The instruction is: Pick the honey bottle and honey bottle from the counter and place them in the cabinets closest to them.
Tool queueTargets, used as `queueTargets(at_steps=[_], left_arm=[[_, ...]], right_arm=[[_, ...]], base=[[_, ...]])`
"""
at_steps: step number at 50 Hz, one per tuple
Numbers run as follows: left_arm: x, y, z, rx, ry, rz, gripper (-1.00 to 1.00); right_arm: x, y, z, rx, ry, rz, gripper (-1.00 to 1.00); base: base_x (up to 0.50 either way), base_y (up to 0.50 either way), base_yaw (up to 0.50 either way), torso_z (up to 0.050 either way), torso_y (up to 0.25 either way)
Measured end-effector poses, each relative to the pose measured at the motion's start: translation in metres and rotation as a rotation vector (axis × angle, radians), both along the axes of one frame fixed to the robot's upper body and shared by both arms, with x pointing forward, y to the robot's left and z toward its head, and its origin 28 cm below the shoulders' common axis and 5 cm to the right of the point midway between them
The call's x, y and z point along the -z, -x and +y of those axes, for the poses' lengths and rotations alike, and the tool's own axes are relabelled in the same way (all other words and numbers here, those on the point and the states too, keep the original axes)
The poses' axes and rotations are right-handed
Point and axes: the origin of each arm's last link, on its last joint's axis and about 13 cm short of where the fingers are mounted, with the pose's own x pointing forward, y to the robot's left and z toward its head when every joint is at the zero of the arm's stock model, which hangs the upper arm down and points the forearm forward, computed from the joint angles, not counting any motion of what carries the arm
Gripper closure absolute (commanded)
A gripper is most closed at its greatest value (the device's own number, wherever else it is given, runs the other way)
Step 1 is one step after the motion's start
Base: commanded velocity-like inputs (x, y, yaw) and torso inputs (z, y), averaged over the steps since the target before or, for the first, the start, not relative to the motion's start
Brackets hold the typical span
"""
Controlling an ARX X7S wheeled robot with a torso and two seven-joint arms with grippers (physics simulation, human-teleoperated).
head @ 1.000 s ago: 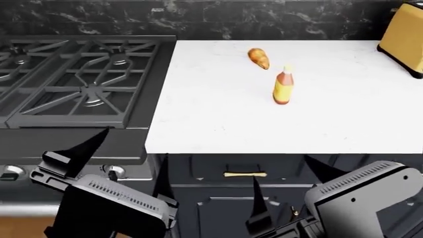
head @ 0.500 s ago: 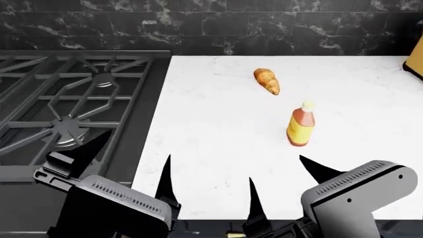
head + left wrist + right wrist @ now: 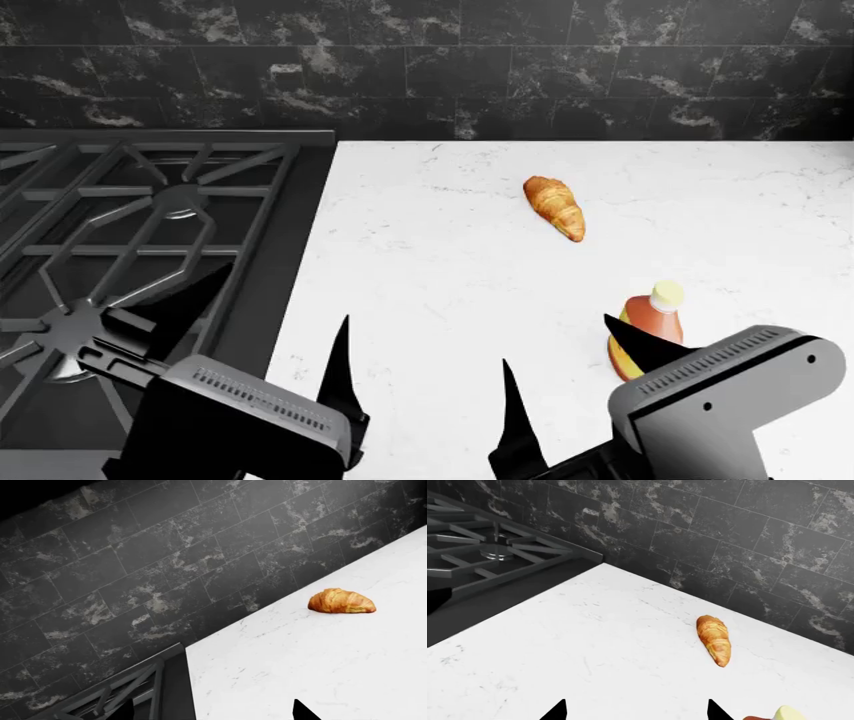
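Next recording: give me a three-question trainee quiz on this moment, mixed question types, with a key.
1. True or false: the right gripper is shut on the honey bottle.
2. What lies on the counter between the bottle and the tiled wall? A) pot B) croissant C) toaster
3. Fill in: left of the white counter sits the black ____.

Key:
1. False: both grippers are open and empty, and the bottle stands upright on the counter.
2. B, the croissant.
3. Stove.

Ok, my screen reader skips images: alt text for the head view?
A honey bottle stands on a white counter near the open right gripper, a croissant beyond it. A black stove lies left.
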Motion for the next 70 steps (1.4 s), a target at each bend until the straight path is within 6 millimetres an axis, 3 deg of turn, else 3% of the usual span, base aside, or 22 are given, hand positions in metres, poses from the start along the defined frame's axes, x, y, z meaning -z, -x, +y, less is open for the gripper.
queueTargets(at_steps=[15,41,70], left_arm=[[0.001,0.0,-0.001,0.007,-0.002,0.006,-1.0],[0.003,0.0,-0.001,0.015,-0.001,0.014,-1.0],[0.004,0.0,-0.003,0.024,-0.004,0.02,-1.0]], right_arm=[[-0.002,-0.003,-0.005,0.041,-0.011,-0.007,-1.0],[-0.031,-0.02,-0.039,0.285,-0.031,-0.12,-1.0],[-0.012,-0.037,-0.05,0.275,-0.133,0.12,-1.0]], base=[[0.0,0.0,0.0,0.0,0.0],[0.0,0.0,0.0,0.0,0.0],[0.0,0.0,0.0,0.0,0.0]])
